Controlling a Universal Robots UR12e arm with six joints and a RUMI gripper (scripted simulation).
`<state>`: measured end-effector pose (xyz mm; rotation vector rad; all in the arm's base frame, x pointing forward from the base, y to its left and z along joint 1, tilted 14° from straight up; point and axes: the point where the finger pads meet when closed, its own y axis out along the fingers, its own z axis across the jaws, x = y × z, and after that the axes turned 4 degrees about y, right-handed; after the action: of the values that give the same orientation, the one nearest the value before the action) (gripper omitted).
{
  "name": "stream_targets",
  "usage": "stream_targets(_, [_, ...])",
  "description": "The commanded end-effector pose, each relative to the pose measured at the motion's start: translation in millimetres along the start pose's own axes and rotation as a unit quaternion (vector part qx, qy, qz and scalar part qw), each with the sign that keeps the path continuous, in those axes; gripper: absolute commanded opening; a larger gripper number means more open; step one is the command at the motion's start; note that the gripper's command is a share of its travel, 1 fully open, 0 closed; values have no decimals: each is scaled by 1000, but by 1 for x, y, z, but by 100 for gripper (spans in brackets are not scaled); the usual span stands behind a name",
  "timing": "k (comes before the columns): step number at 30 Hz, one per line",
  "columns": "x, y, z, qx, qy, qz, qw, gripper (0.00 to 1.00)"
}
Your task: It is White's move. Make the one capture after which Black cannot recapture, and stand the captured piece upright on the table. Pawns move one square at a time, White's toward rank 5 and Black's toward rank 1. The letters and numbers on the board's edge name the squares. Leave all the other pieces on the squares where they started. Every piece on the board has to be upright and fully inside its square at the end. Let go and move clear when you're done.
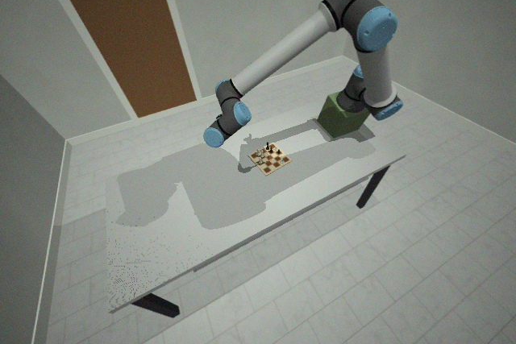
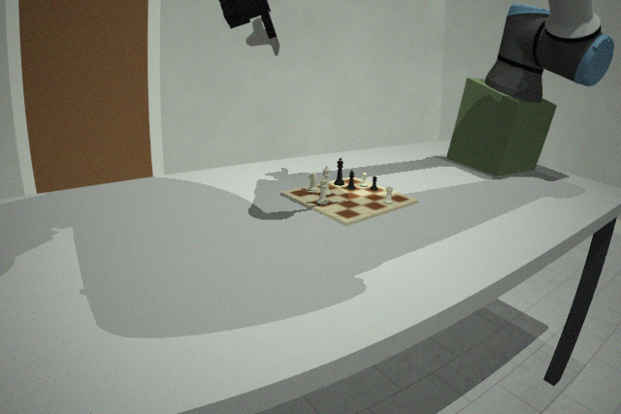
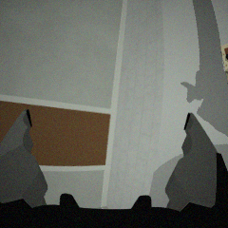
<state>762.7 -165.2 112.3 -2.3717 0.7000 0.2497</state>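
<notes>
Top view: a small chessboard (image 1: 269, 159) is seen at centre frame on a grey table (image 1: 175, 223), with the arm (image 1: 275, 57) arched above it from the upper right. The pieces are too small here to be told apart.

Exterior view: the board (image 2: 350, 213) lies at centre, carrying white pieces (image 2: 322, 193) and black pieces (image 2: 340, 173), all upright. The gripper (image 2: 263, 31) hangs at top centre, well above the board, spread wide and holding nothing. Which black piece is to be captured cannot be read at this size. The pieces are judged light, rigid, smooth and easily toppled; a hold across the narrow stem is judged safest.

Wrist view: two grey fingers are shown far apart with nothing between them; only a board corner (image 3: 225, 54) appears at the right edge.
</notes>
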Motion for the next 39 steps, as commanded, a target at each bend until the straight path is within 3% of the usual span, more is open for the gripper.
stream_targets(1, [0, -1, -1, 0, 1, 0, 1000, 100])
stream_targets(19, [0, -1, -1, 1, 1, 0, 1000, 100])
stream_targets(24, [0, 2, 2, 9, 1, 7, 1000, 100])
stream_targets(28, [0, 9, 8, 31, 3, 26, 999, 100])
stream_targets(32, [1, 20, 20, 71, 6, 61, 996, 100])
stream_targets(34, [1, 20, 20, 71, 6, 61, 996, 100])
stream_targets(39, [3, 44, 42, 145, 12, 125, 981, 100])
